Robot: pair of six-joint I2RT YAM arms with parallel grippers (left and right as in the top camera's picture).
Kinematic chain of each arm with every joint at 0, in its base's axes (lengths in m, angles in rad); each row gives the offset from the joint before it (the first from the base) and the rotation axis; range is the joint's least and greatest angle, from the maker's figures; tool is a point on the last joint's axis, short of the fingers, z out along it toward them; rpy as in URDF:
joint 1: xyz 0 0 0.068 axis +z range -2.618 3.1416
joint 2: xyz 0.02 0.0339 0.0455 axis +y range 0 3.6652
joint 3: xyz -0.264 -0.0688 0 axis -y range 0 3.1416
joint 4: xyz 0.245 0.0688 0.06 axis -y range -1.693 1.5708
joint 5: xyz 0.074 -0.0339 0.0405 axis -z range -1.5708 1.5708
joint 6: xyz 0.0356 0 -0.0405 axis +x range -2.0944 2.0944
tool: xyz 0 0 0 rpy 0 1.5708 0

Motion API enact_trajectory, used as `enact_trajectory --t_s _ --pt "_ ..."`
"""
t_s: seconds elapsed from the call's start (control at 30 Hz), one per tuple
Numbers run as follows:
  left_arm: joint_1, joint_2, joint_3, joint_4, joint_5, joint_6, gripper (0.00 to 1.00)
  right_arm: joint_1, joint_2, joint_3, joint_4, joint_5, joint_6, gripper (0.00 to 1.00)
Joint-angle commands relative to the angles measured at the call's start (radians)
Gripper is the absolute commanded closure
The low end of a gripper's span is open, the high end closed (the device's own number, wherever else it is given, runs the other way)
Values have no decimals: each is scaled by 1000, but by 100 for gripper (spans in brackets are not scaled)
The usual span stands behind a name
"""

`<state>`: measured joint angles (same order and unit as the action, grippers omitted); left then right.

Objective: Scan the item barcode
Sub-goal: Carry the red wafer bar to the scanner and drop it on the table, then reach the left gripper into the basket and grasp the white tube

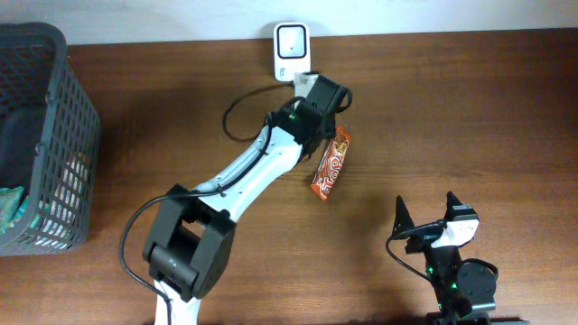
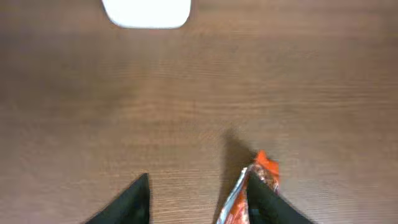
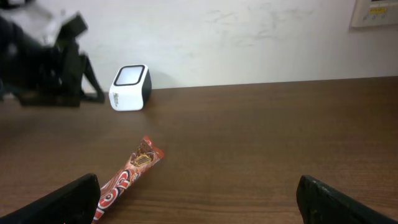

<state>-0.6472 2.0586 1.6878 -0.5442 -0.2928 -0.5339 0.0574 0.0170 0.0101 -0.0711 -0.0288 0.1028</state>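
Table (image 1: 452, 108), grey basket (image 1: 74, 135), teal packet (image 1: 9, 206) inside

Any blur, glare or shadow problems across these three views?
Overhead: sharp and evenly lit. Left wrist: soft throughout; the scanner is a washed-out white blob, the snack wrapper fuzzy, with a dark shadow on its left. Right wrist: table and scanner crisp, but the left arm is smeared.
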Motion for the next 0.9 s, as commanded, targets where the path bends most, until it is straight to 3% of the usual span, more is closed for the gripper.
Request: enact_trajectory --t_s 0.0,0.27,0.43,0.53,0.63,0.73,0.77,0.87 --pt "48 -169 104 -67 -18 194 38 -7 -3 -5 -5 -12 6 1" --pt "412 -406 198 -237 -3 211 25 -7 -3 -5 -5 -12 6 1" --pt "811 -531 223 -208 173 211 18 -7 -3 -5 -5 -12 6 1" --pt "1009 -554 223 -198 184 211 7 -7 -3 -5 -5 -12 6 1" --pt "1151 -547 222 -211 183 217 7 -7 -3 -5 -5 -12 6 1" --pt "1282 -511 222 -245 183 297 7 -7 -3 -5 -5 -12 6 1" --pt "1311 -495 222 -259 182 354 1 -7 -3 -5 -5 -12 6 1" --pt "1358 -448 222 -305 180 513 1 -7 -3 -5 -5 -12 6 1"
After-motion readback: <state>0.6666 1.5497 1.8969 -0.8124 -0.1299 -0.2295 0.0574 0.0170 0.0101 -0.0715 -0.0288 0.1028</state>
